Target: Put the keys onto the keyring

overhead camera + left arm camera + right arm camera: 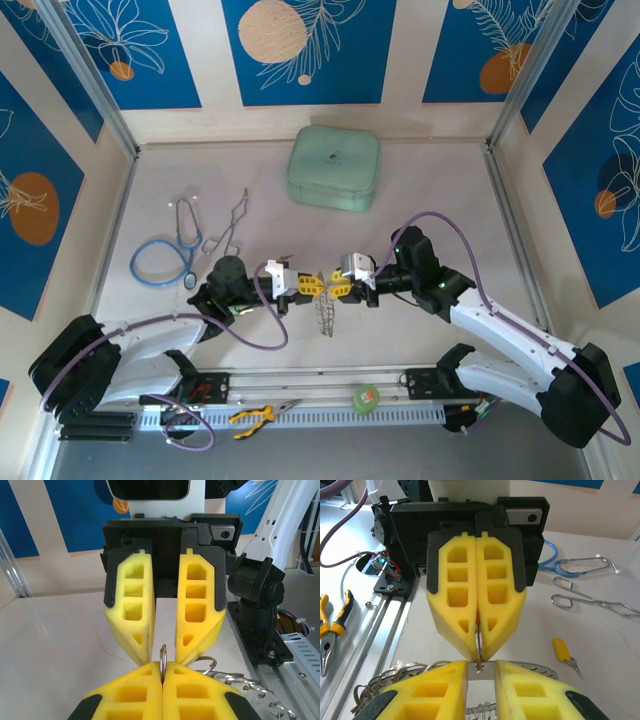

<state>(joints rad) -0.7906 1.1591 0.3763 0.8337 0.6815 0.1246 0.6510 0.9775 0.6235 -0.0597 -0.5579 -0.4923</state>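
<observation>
Table [440,220]: we are seeing a pale, smooth, matt top lying under both pincers.
Case [333,168]: a mint-green, rounded-square pouch is sitting well beyond the pincers, on the far side.
Stethoscope [189,281]: its blue tubing is curling in a loop well to the left of the left pincer.
Left pincer [312,285]: its ribbed yellow fingers [452,600] are pressing flat together, and we are finding them clamping one thin loop of the keyring.
Right pincer [335,287]: it is facing the left one tip to tip. Its yellow fingers [197,602] are standing slightly apart on either side of that loop, and we are not seeing them press on it.
Keyring [325,315]: a silvery tangle of small linked wire rings is trailing from the meeting tips toward the near edge.
Pliers [252,415]: the yellow-handled steel tool is lying near the left arm's base, well to the near side of both pincers.
Key [561,650]: we are noticing a tiny silver blade with a yellow plastic head lying loose on the table, just beyond the pincer tips.
</observation>
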